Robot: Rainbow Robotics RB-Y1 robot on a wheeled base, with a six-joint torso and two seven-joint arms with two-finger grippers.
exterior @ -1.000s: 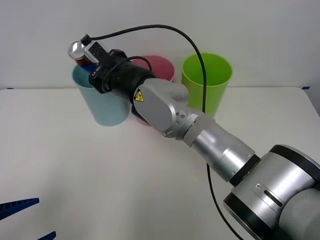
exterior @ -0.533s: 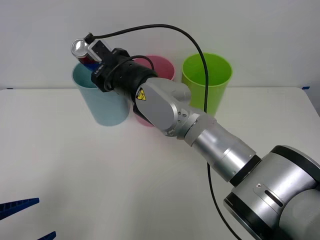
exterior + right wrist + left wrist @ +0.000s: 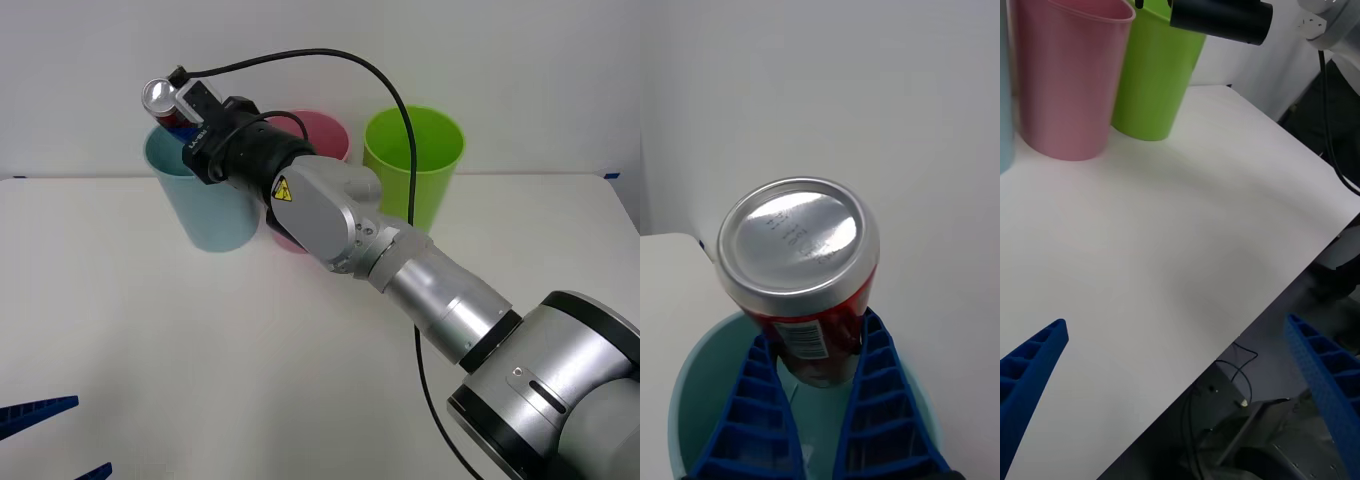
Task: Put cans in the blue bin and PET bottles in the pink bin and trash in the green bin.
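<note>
- Three bins in a row at back of table (image 3: 150, 330): blue bin (image 3: 205, 205), then pink bin (image 3: 325, 135), then green bin (image 3: 415, 160).
- Left gripper (image 3: 1180, 390) low over near table edge, fingers spread wide, holding nothing, idle.
- Red can (image 3: 801, 262) pinched between blue ribbed fingers (image 3: 756, 405) of right gripper (image 3: 820, 352), tilted, silver end toward wrist camera.
- Held just above blue bin's mouth, near its far rim; open teal interior directly under can in right wrist view.
- Shifted slightly right toward bin centre versus a second ago; no visible shift over last half second, so likely settled over drop point.
- Not released yet; grip closed on can.
- Likely next: open fingers, let can fall into blue bin. Small risk of clipping rim given tilt.
- Pink and green bins untouched; contents not visible.
</note>
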